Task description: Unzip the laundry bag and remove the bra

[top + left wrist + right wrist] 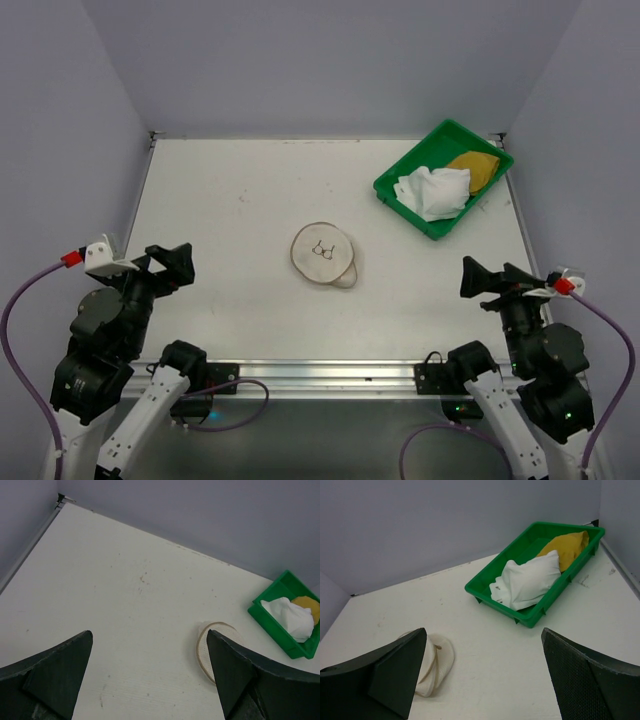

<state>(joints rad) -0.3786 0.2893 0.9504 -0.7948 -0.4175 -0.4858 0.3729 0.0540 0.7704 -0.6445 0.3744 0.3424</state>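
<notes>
I see a green tray [432, 150] at the far right corner of the white table [230, 190], set at an angle to the edges. A metal rail [330, 375] runs along the near edge, and plain grey walls [330, 60] close it in.

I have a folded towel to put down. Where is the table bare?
Widest bare patch: the table left of the laundry bag, out to its left edge. Also free: the strip between bag and green tray, and the near right ahead of the right gripper. Crowded: the far-right corner, where the tray holds two cloths.
</notes>
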